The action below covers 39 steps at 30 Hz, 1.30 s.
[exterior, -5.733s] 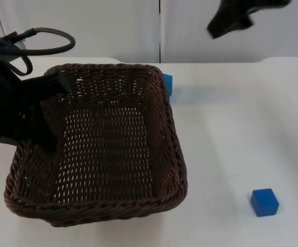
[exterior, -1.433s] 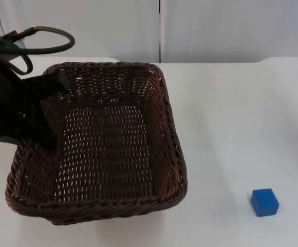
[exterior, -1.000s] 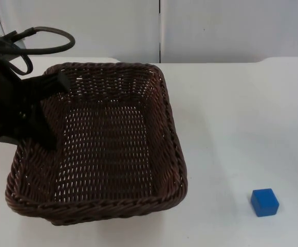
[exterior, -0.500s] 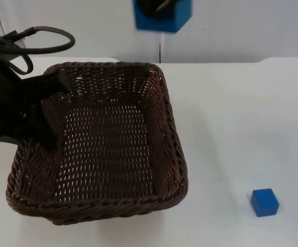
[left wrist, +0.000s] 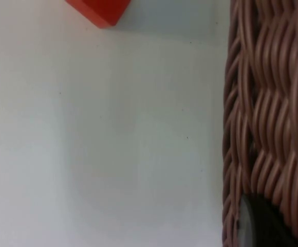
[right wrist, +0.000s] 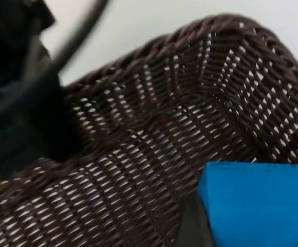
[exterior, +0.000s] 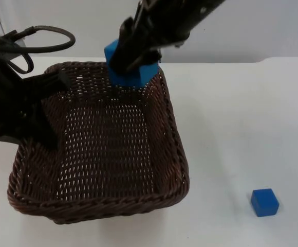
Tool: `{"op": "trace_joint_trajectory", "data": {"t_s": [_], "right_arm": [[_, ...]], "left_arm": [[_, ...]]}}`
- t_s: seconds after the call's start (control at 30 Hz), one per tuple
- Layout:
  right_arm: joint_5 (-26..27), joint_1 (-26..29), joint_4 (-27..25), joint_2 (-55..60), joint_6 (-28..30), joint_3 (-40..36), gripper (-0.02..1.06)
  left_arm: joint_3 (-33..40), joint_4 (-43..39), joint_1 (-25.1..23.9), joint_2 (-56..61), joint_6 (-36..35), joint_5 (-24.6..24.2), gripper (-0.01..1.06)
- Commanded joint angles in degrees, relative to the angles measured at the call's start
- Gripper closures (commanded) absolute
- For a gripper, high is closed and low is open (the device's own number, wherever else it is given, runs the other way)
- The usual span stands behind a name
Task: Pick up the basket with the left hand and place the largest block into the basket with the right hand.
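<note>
A dark brown wicker basket [exterior: 164, 118] sits at the left of the table. My left gripper [exterior: 33, 110] is shut on its left rim; the woven wall [left wrist: 264, 103] fills the side of the left wrist view. My right gripper [exterior: 131, 56] is shut on the large blue block [exterior: 138, 74] and holds it in the air above the basket's far rim. In the right wrist view the large blue block [right wrist: 262, 203] hangs over the basket's inside [right wrist: 154, 149]. A small blue block [exterior: 264, 201] lies on the table at the front right.
A red block [left wrist: 100, 9] lies on the white table beyond the basket's left side, seen from the left wrist. The grey partition wall [exterior: 241, 25] stands behind the table.
The right arm has come down and left from the picture's top with the large blue block, from high up to just above the basket's far rim. The basket and left arm stayed put.
</note>
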<state>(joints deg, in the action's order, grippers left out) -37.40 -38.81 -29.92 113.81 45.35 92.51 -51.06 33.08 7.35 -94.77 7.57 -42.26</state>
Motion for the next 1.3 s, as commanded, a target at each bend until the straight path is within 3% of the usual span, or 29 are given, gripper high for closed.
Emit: {"op": "trace_joint_trajectory", "data": {"t_s": [0.0,0.33,0.53,0.6,0.7,0.73,0.83,0.87,0.97,1.27], "right_arm": [[2.19,-0.38,-1.27,1.02,0.07,-0.11,1.05],[5.48,-0.38,-6.7,6.45,2.2,-0.11,1.05],[5.68,-0.38,-6.7,7.65,2.2,-0.11,1.03],[5.68,-0.38,-6.59,7.88,2.2,-0.11,0.96],[5.23,-0.38,-6.37,7.98,2.2,-0.11,0.7],[5.23,-0.38,-6.37,7.98,2.2,-0.11,0.7],[5.23,-0.38,-6.37,7.98,2.2,-0.11,0.49],[5.23,-0.38,-6.37,7.98,2.2,-0.11,0.49],[5.23,-0.38,-6.37,7.98,2.04,-0.11,0.35],[5.45,-0.38,-6.37,7.74,1.36,-0.11,0.33]], "left_arm": [[0.05,2.06,0.03,0.76,0.08,0.53,1.05],[0.05,2.51,0.03,0.76,0.08,0.79,1.05],[0.05,2.77,0.03,0.76,0.08,1.0,1.05],[0.05,2.77,0.03,0.76,0.08,1.0,1.05],[0.05,2.77,0.03,0.76,0.08,1.0,1.05],[0.05,2.77,0.03,0.76,0.08,1.0,1.05],[0.05,2.88,0.03,0.76,0.08,0.98,1.05],[0.05,2.88,0.03,0.76,0.08,0.98,1.05],[0.05,2.88,0.03,0.76,0.08,0.98,1.05],[0.05,2.88,0.03,0.76,0.08,0.98,1.05]]}}
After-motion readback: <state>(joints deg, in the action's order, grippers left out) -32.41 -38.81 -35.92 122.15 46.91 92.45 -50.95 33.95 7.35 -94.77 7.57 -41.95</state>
